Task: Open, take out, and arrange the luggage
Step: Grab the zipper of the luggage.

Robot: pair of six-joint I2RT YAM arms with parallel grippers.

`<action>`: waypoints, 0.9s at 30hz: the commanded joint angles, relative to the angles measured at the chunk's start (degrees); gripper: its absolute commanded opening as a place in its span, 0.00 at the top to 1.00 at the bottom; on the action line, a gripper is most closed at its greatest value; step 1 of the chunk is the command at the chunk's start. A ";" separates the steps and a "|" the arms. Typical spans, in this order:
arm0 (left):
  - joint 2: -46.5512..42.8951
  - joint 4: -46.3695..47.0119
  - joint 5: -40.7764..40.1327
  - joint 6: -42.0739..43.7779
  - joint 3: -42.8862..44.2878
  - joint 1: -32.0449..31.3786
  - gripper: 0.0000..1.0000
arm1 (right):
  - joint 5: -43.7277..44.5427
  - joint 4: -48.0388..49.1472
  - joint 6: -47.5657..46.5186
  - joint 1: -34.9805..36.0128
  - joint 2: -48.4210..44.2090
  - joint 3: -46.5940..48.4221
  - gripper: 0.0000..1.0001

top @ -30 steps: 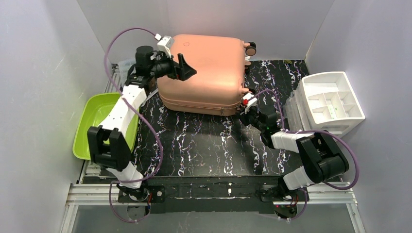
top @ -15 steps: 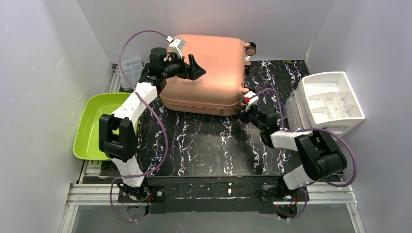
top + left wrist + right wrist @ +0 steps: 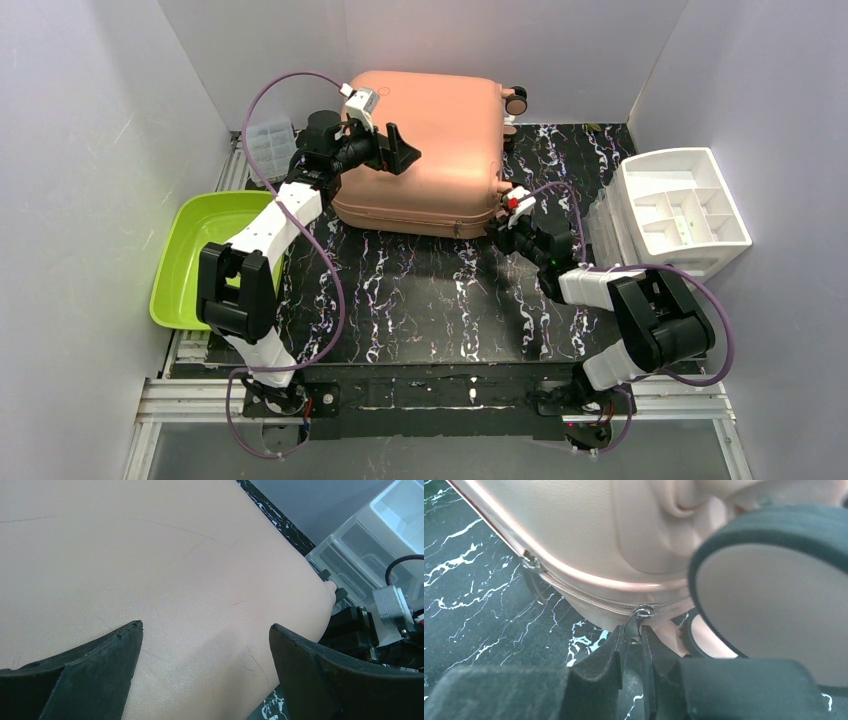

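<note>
Right now the luggage (image 3: 430,150) is lying flat and closed at the far middle of the table (image 3: 420,300). Its wheeled end is pointing to the right, so its long axis is running left to right across the arms. The relation that matters is sitting at its near right corner, where the right gripper (image 3: 631,637) is reaching in from the near side. There its jaws are drawn almost together and seem to be pinching the hanging tab of a zipper pull (image 3: 642,614), just beside the wheel (image 3: 769,595). From that pinch the zip seam (image 3: 574,587) is running leftward along the near side face, level with the table. A second pull (image 3: 531,565) is hanging further along it. Any opening stroke is probably going to have to follow that seam rather than lift away from it. Which way along it is not clear from here. The left gripper (image 3: 404,152) is hovering over the top shell toward its left end with its jaws spread wide and nothing between them. It is well apart from the zip, so the right arm is plainly the nearer one for this step.
</note>
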 commanded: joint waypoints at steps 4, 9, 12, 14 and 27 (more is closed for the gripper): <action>1.17 -10.32 -4.56 0.59 -3.50 -0.10 0.02 | 2.77 0.64 5.09 -7.58 -0.22 1.27 0.84; 1.54 -10.68 -5.32 0.85 -3.37 -0.11 0.02 | 1.91 0.01 6.65 -9.64 1.65 2.42 0.84; 1.60 -10.68 -5.43 0.95 -3.36 -0.11 0.02 | 1.76 0.18 6.89 -9.72 3.08 3.96 0.84; 1.59 -10.69 -5.52 0.91 -3.33 -0.12 0.02 | 1.47 0.26 7.00 -9.71 4.00 5.01 0.83; 0.95 -10.75 -4.97 0.44 -2.67 -0.11 0.02 | -16.10 -4.42 0.72 -10.97 2.64 5.33 0.46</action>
